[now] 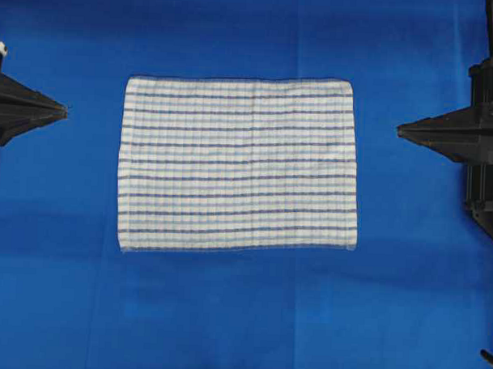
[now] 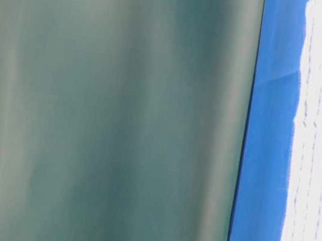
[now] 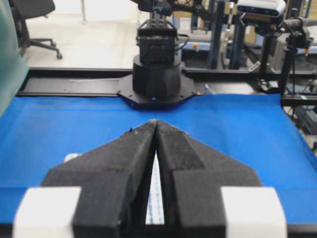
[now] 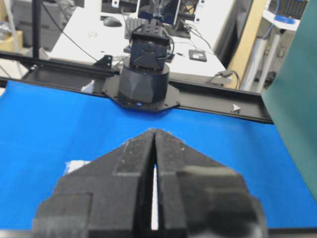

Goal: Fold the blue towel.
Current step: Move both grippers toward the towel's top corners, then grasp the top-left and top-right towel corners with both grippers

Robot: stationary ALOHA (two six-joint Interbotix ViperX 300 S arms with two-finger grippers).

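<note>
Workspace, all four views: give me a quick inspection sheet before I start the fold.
Surface: blue table covering, smooth, faint creases only.
Job's things: white towel with blue stripes lies flat and fully unfolded at the middle, long edges across the overhead view, no corner lifted.
Clutter: nothing seen on the covering.
Grippers: left gripper shut, empty, apart from the towel's left edge; right gripper shut, empty, apart from its right edge.
Cables: none on the covering; some loose cables on the white desk behind the table.
Surroundings: office chair and equipment frames beyond the table; a green sheet blocks most of the table-level view.
</note>
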